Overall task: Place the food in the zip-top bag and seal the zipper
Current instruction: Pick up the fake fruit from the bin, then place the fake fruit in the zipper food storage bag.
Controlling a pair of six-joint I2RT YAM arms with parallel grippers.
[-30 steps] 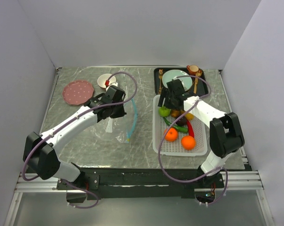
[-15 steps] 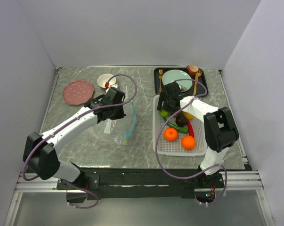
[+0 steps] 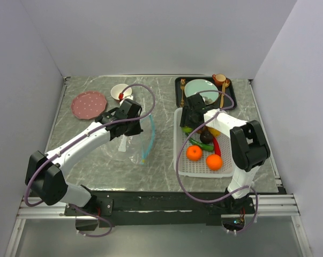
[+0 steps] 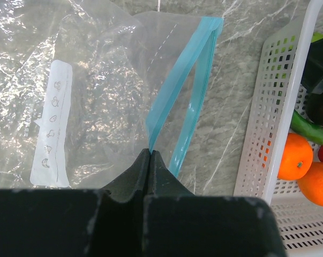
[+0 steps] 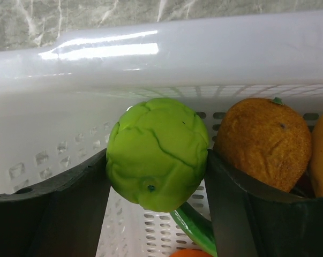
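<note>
I am viewing the marbled table from overhead, and it is carrying everything under inspection. The white mesh basket is sitting right of centre in that view. The zip-top bag is lying on the table left of centre, apart from the basket. A dark tray bearing a teal plate is standing at the upper right, and a pink plate at the upper left. The left gripper is pinching fully closed on one lip of the zipper, which is gaping in a narrow wedge through the middle of the left wrist view. The bag's white label is showing at the left of that frame. The right gripper is reaching into the basket's upper left corner and bracketing the green cabbage, with both fingers touching its sides and the cabbage sitting close against the basket wall. The yellow-brown fruit is lying just beside the cabbage, to the right in the right wrist view. The left orange, the right orange, the long green pepper, the red chili and the dark round one are all resting in the basket.
</note>
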